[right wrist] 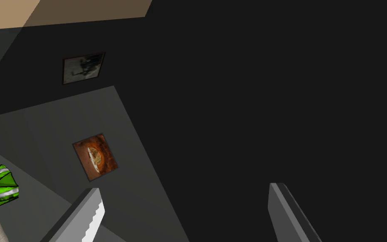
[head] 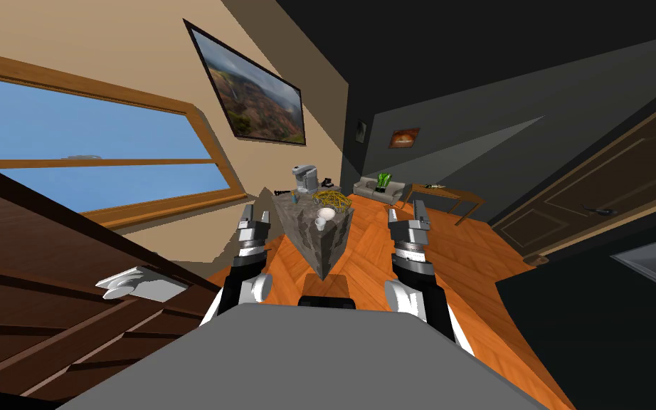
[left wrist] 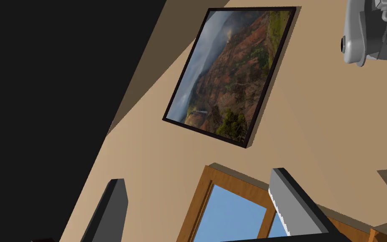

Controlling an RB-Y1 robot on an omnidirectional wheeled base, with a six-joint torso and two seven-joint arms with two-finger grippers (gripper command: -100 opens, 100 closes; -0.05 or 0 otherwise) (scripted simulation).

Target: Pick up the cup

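1. An orange wooden floor (head: 462, 285) is running through a room with a tan wall on one side and dark grey walls on the other. Far off the left tool's outer side, a wide wood-framed window (head: 92, 142) is showing blue sky.
2. The left tool (head: 255, 213) is hovering over the floor. Its two fingers are standing apart and holding nothing.
3. A grey stone counter (head: 323, 249) is standing in the gap between the two tools, with one corner pointing back toward the robot.
4. The cup (head: 320, 223), small and white, is sitting upright on the counter near that corner. It is lying between the two tools and touching neither.
5. Just beyond the cup, a white bowl (head: 327, 213) is resting on the counter. Farther from the tools, a tangle of yellow wire (head: 334, 198) and then a grey coffee machine (head: 304, 178) are standing.
6. The right tool (head: 406, 212) is hovering on the counter's other side. Its fingers are likewise spread wide and gripping nothing.
7. Well beyond the right tool, a pale sofa (head: 373, 191) is standing against the dark wall, with a green striped object (head: 385, 179) on it.
8. Off the right tool's outer side, a brown panelled door (head: 590, 199) is standing shut.
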